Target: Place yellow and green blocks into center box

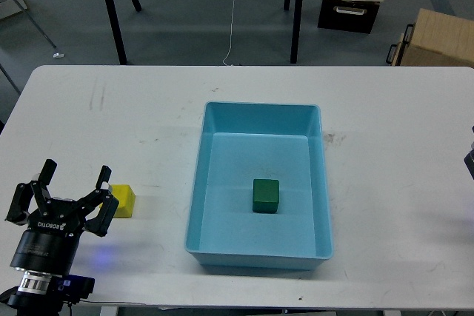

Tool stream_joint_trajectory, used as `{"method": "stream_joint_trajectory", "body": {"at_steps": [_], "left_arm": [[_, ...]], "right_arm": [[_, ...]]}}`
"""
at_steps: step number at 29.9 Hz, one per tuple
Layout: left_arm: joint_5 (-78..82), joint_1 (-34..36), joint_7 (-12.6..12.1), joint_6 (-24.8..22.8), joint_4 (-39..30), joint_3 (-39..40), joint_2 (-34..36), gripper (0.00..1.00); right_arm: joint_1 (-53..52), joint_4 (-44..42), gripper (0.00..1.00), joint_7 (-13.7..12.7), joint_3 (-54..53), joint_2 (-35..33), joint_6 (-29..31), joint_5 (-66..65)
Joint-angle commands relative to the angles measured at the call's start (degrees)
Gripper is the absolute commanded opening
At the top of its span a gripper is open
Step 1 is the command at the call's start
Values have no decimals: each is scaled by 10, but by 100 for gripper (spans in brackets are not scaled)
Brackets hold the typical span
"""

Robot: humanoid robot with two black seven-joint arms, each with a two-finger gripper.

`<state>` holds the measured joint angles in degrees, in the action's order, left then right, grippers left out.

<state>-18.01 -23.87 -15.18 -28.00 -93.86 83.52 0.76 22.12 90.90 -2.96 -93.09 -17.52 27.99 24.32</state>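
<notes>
A green block (pixel 266 195) lies inside the light blue box (pixel 211 168) in the middle of the white table. A yellow block (pixel 123 200) lies on the table left of the box. My left gripper (pixel 74 185) is open and empty at the front left. Its right fingers (pixel 104 180) stand just left of the yellow block and partly cover its left side; I cannot tell if they touch it. Only a small dark part of my right arm (pixel 469 159) shows at the right edge; its gripper is mostly out of view.
The white table (pixel 133 109) ends at a grey floor behind. Black stand legs (pixel 111 5), a dark crate (pixel 348 12) and a cardboard box (pixel 441 38) stand on the floor beyond the far edge.
</notes>
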Motion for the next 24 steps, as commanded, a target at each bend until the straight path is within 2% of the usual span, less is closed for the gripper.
{"method": "stream_joint_trajectory", "body": {"at_steps": [1, 6, 10, 13, 15, 17, 20, 23, 24], "left_arm": [[0, 1, 1, 0, 0, 2, 1, 100], [0, 14, 2, 0, 4, 25, 9, 100], [-1, 18, 8, 0, 4, 61, 14, 100], [10, 18, 46, 0, 3, 97, 27, 100], [61, 20, 53, 0, 9, 131, 75, 100], [86, 36, 49, 0, 37, 142, 122, 100], [67, 102, 47, 0, 67, 140, 126, 100], [68, 134, 45, 0, 60, 141, 143, 100], [73, 135, 47, 0, 52, 141, 169, 100]], "right_arm": [[35, 33, 100, -13, 3, 45, 0, -3], [38, 30, 100, -19, -1, 42, 0, -4], [44, 31, 100, -19, 2, 15, 0, -4], [44, 31, 100, -19, 2, -2, 0, -4], [44, 31, 100, -18, 1, -14, 0, -4], [44, 31, 100, -19, 0, -21, 0, -4], [42, 30, 100, -19, 2, -22, 0, -5], [39, 30, 100, -18, 6, -19, 0, -6], [39, 30, 100, -19, 7, -17, 0, -7]]}}
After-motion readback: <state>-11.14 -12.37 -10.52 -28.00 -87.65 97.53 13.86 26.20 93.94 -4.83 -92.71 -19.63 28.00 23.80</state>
